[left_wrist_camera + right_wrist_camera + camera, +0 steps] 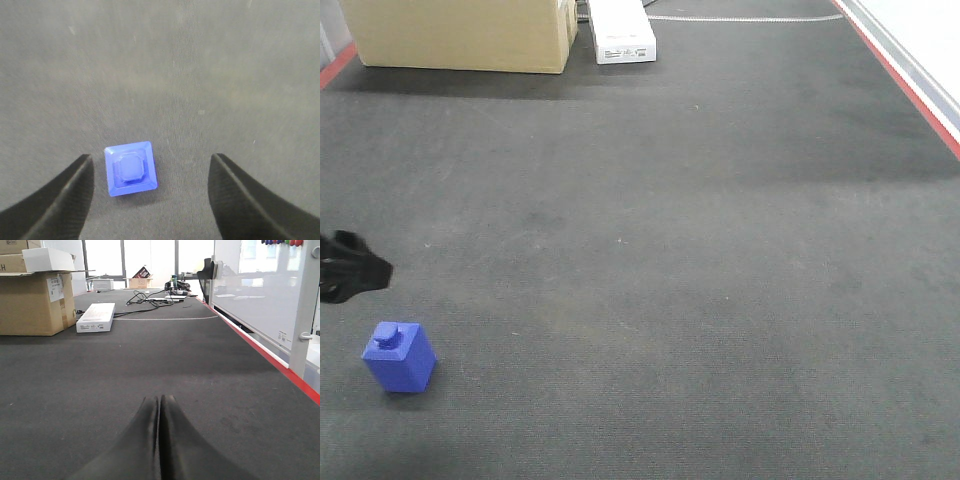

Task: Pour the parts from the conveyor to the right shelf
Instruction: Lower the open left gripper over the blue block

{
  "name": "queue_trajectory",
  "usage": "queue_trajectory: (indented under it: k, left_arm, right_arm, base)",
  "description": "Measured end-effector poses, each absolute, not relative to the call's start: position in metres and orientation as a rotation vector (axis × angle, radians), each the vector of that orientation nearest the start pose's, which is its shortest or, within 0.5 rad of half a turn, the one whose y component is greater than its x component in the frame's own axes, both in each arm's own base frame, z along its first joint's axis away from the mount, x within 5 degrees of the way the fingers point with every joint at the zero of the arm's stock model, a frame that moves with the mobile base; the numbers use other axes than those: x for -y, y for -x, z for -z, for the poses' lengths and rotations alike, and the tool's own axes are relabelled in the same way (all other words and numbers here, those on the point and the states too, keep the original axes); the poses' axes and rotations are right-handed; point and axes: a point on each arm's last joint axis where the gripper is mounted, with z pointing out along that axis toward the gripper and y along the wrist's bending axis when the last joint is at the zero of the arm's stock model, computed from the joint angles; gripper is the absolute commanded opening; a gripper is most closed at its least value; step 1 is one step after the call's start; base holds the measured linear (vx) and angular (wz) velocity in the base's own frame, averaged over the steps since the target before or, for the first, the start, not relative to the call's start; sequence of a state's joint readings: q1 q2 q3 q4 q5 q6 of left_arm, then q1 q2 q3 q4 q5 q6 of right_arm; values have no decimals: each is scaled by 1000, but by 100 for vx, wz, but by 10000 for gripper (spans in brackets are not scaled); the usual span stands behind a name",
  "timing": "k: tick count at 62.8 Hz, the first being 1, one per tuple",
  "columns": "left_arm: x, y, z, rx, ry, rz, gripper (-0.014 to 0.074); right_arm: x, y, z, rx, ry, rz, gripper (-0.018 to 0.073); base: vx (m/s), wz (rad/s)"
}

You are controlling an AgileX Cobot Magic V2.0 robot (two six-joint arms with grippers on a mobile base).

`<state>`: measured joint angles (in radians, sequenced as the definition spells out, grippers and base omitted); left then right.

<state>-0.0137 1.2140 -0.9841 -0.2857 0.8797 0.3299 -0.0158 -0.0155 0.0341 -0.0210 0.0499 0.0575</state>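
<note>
One of the parts, a small blue block (pixel 400 358) with a round stub on top, stands upright on the dark grey conveyor (pixel 700 250) at the near left. Seen from above in the left wrist view, the block (pixel 131 169) lies between the spread fingers of my open left gripper (pixel 151 157), closer to the left finger (pixel 75 195) and touching neither. A black part of that gripper (pixel 355 268) shows at the left edge, just beyond the block. My right gripper (pixel 160 399) is shut and empty, held level well above the belt. The right shelf is out of view.
A large cardboard box (pixel 460 35) and a flat white box (pixel 620 35) sit at the belt's far end, with cables (pixel 150 295) behind them. A red stripe (pixel 910 90) marks the right edge, beside a white panel on a post (pixel 250 290).
</note>
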Motion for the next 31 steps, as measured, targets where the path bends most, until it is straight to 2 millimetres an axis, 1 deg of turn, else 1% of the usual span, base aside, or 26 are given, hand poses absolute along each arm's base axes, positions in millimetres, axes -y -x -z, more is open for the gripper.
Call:
queue_trajectory:
  k: [1,8,14,19,27,31]
  left_arm:
    - [24,-241,-311,-2552,-290,236,468]
    - [31,-256,-305,-2611,-351,230,468]
    - [38,-268,-299,-2656,-394,183,468]
    - [41,-275,-294,-2688,-364,146,468]
    - [40,-282,-283,-2748,-288,107,469]
    - [40,-284,-277,-2786,-283,95,469]
  right_arm:
    - [1,-57,-198,-1551,-41,-16,-10]
    - [1,-57,-198,-1551,-41,-16,-10]
    - [1,-57,-198,-1551,-41,-16,-10]
    - [1,-57,-198,-1551,-41,-16,-10]
    - [1,-57,-198,-1551,-41,-16,-10]
    - [1,-57,-198,-1551,-41,-16,-10]
  base:
    - [0,0]
    - [0,0]
    - [0,0]
    - [0,0]
    - [0,0]
    - [0,0]
